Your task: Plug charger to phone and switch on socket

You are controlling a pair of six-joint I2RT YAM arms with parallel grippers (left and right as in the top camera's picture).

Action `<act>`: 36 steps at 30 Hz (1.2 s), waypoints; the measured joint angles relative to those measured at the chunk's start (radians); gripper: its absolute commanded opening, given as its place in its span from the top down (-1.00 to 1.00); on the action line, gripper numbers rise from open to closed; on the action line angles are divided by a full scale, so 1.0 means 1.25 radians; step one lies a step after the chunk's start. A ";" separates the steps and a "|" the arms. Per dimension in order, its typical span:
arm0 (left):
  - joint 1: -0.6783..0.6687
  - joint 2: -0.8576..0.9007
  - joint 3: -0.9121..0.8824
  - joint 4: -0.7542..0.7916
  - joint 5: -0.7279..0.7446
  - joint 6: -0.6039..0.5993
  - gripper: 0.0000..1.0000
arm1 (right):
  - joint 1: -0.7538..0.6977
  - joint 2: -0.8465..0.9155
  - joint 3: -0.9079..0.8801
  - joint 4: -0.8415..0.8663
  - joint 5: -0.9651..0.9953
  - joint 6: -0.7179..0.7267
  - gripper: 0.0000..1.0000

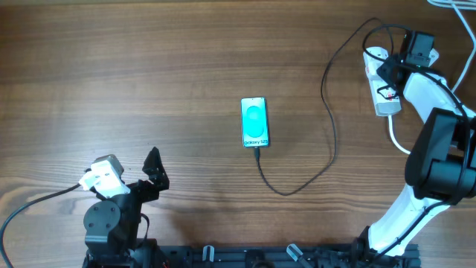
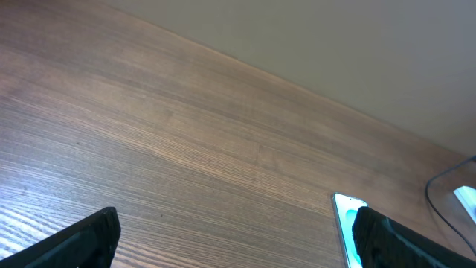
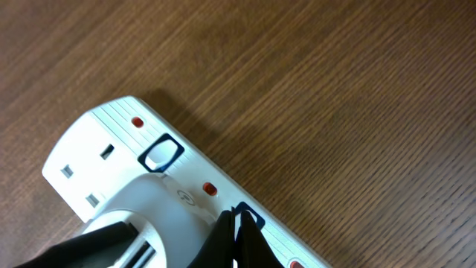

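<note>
White plastic takes up the lower left of my right wrist view: the socket (image 3: pixel 104 156) sits directly under the right gripper (image 3: pixel 239 223), fingers pressed together into one point, tip at the switch (image 3: pixel 254 219) nearest them. I can't tell if it's touching. I'd press straight down on the rocker's raised edge, slowly, so the strip doesn't skid. The charger (image 1: pixel 331 138) looks seated in the phone (image 1: pixel 254 119), out ahead of the left gripper (image 1: pixel 156 170), whose fingers are spread wide and hold nothing.

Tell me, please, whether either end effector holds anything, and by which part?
Nothing: left end effector open, right end effector shut empty at the power strip.
</note>
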 measured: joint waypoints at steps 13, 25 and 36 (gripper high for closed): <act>0.000 0.000 0.000 0.000 -0.003 0.000 -1.00 | 0.002 0.019 0.005 -0.015 -0.016 -0.012 0.91; 0.000 0.000 0.000 -0.050 -0.003 0.000 -1.00 | 0.057 -0.006 0.032 -0.207 -0.061 -0.029 0.92; 0.000 0.000 -0.002 -0.299 -0.003 0.000 -1.00 | 0.051 -0.446 -0.001 -0.528 -0.082 -0.111 0.91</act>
